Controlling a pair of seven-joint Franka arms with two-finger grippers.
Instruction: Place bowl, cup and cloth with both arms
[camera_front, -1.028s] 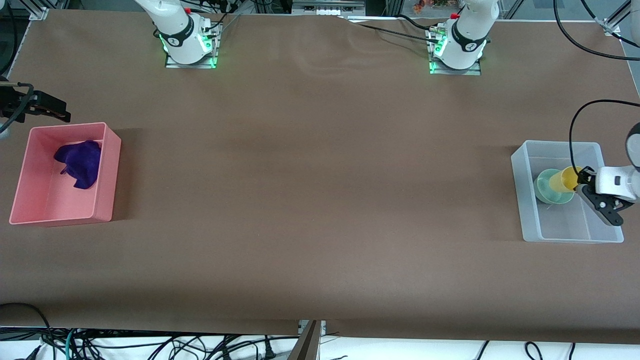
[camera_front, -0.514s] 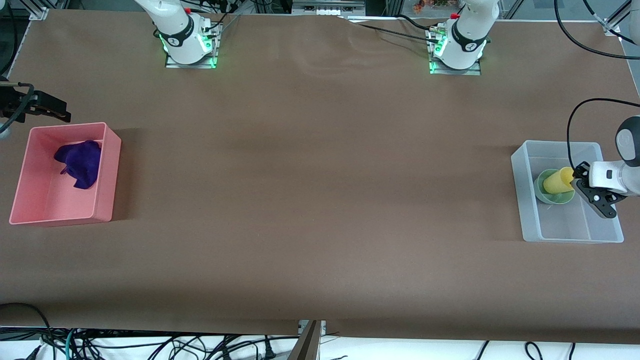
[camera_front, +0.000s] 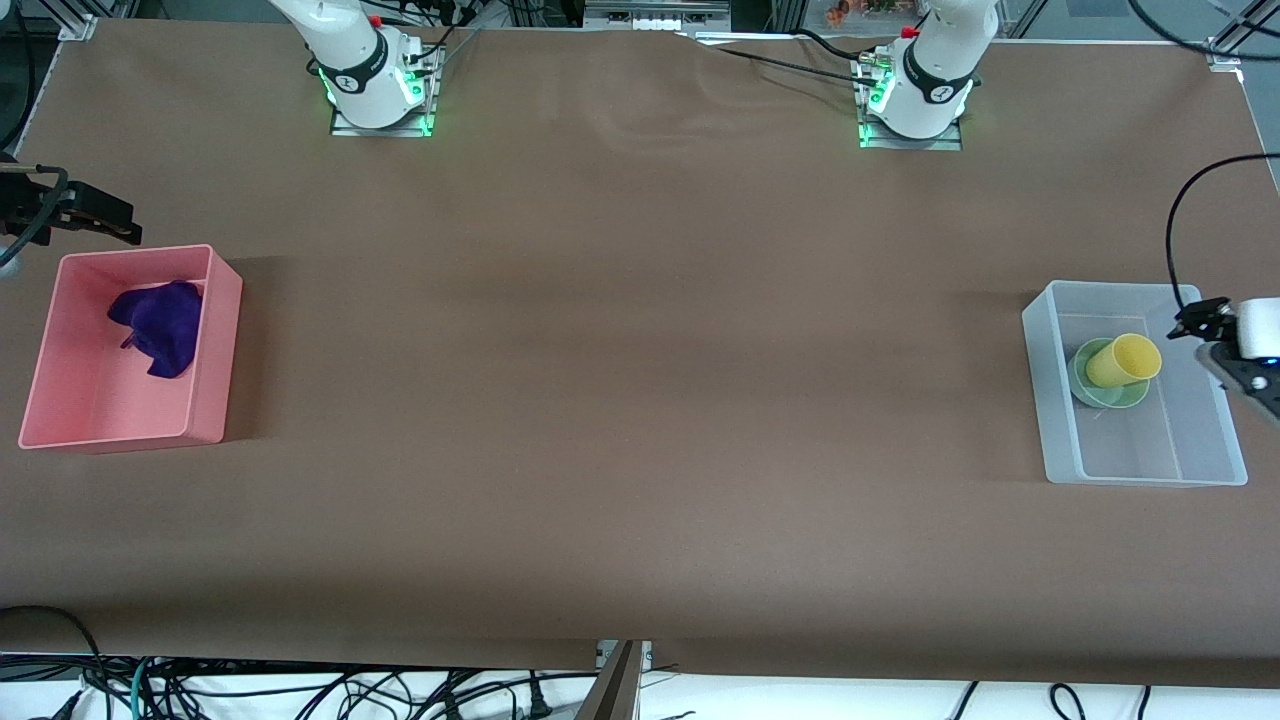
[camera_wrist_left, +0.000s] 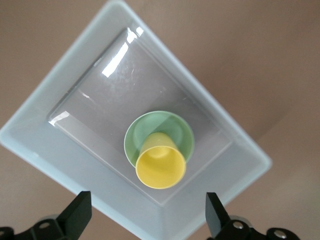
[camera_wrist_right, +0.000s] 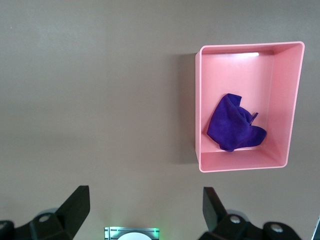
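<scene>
Cup (camera_front: 1122, 360) sits inside the bowl (camera_front: 1106, 374), and the bowl rests on the floor of the clear bin (camera_front: 1058, 440) at the left arm's end of the table. Nesting the two uses one spot in the bin, which I judge to be the reason for the stack.

Cup orientation: it is upright, not tilted. In the front view its open mouth faces up, base down in the bowl. Its long axis runs base to mouth, close to vertical. In the left wrist view the cup (camera_wrist_left: 160, 162) shows its mouth nearly full-on, overlapping the bowl (camera_wrist_left: 170, 131) rim on one side. The bowl lies flat, opening up.

Left gripper: up over the edge of the bin, at the side away from the table's middle. Fingers (camera_wrist_left: 76, 214) spread wide, nothing between them. The cup stands free.

Right gripper (camera_front: 95, 215): waits in the air just beside the pink bin (camera_front: 215, 345), toward the robot bases. In the right wrist view its fingers (camera_wrist_right: 75, 205) are wide apart and empty.

Cloth (camera_front: 158, 325) lies crumpled in the pink bin, in the part farther from the front camera. Soft heap, no clear axis.

Judgement: all three items look placed.
</scene>
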